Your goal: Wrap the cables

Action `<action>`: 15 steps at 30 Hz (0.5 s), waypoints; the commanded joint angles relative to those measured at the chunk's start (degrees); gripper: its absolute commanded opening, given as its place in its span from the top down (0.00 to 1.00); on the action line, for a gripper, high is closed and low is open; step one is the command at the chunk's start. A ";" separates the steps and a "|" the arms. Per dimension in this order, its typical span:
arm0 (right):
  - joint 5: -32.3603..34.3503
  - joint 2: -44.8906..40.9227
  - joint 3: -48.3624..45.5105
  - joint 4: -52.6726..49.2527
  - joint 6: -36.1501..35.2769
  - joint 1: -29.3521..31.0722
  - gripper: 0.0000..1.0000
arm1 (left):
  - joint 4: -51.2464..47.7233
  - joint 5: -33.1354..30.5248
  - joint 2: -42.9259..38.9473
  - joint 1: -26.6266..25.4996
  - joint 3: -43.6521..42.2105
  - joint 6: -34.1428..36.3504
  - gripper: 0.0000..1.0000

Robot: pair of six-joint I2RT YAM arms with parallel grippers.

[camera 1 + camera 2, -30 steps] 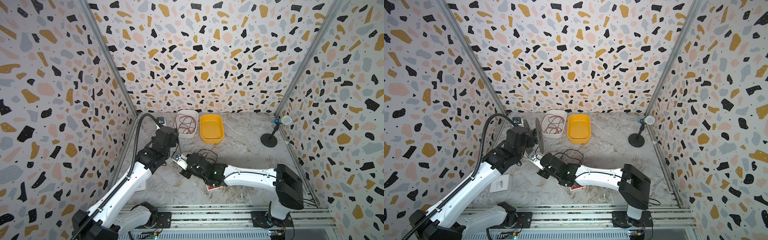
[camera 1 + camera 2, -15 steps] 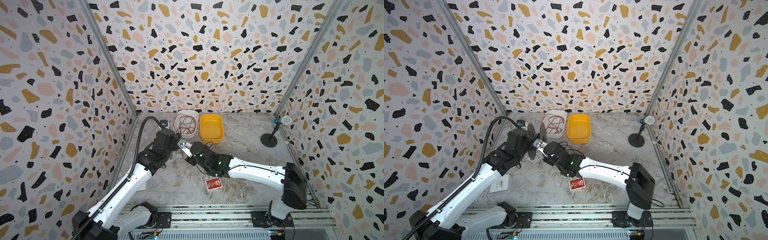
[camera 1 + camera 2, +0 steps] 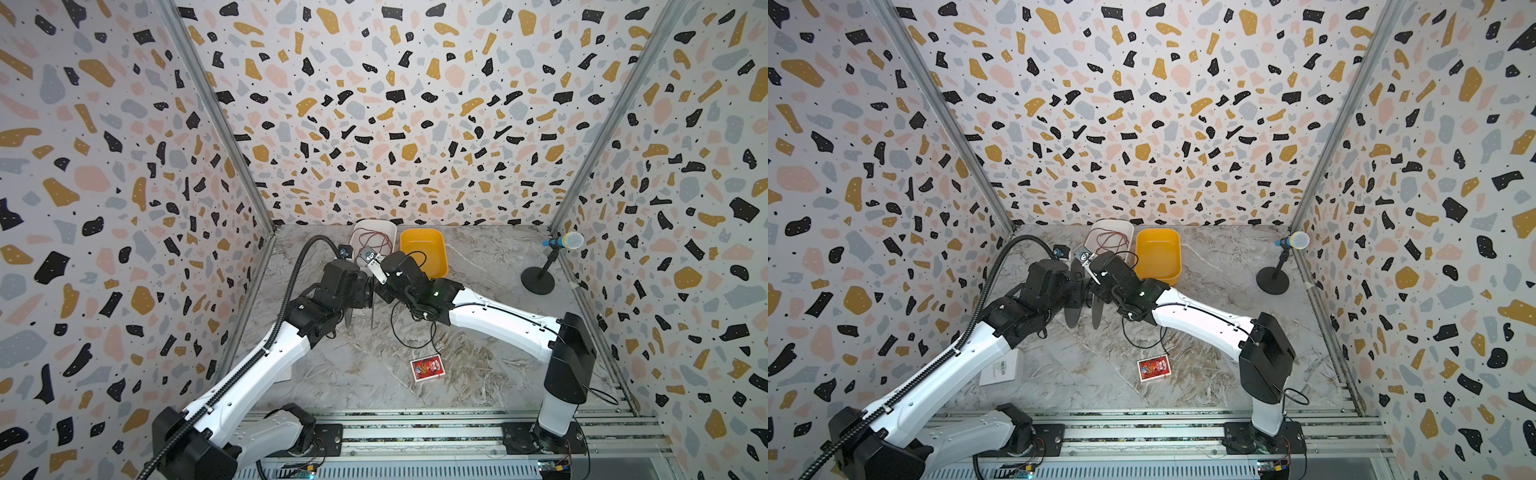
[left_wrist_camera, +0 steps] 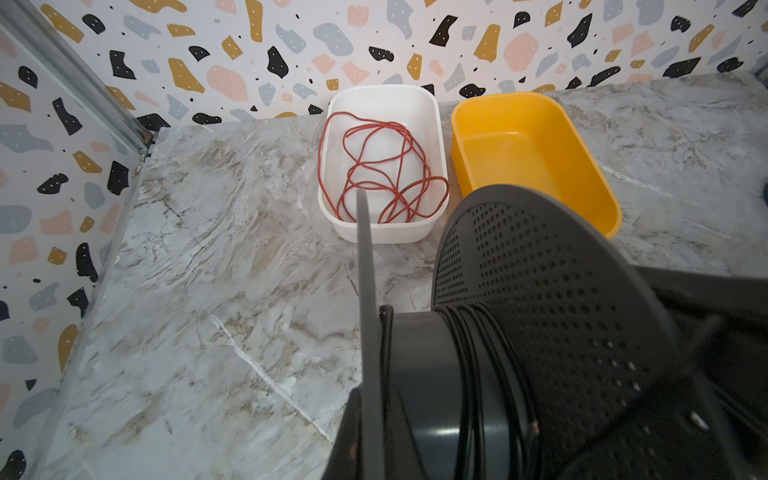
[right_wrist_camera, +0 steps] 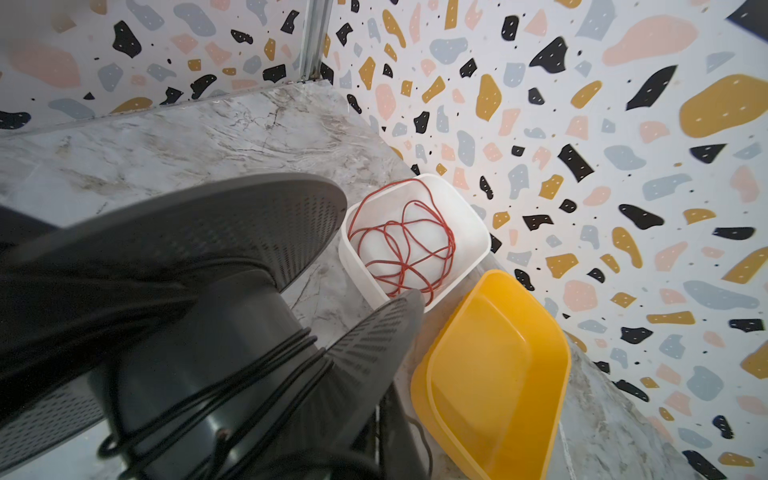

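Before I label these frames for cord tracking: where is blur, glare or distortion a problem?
Both top views: evenly lit, sharp, no glare; wide-angle splays the walls. Left wrist view: white tub crisp, spool soft near the lens. Right wrist view: black cord on the spool soft.

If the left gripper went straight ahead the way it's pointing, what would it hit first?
Probably the near wall of the white tub. The left gripper, shut on a flange of the spool, points toward it. Depth is hard to judge.
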 commanded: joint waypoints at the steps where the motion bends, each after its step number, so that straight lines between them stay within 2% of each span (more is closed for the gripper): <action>1: 1.75 0.64 2.65 -1.71 3.05 -4.25 1.00 | -0.90 3.45 -2.01 -0.43 2.87 2.06 1.00; 5: -1.53 2.07 3.25 -2.25 4.31 -6.25 1.00 | -2.03 3.89 -2.00 -0.48 3.86 3.13 1.00; 11: -11.08 2.67 3.02 -1.71 6.80 -9.35 1.00 | -2.88 5.28 -2.05 -0.48 5.14 4.15 1.00; 15: -13.32 2.21 1.83 -0.65 7.60 -10.55 0.99 | -3.38 5.47 -2.04 -0.48 5.60 4.65 1.00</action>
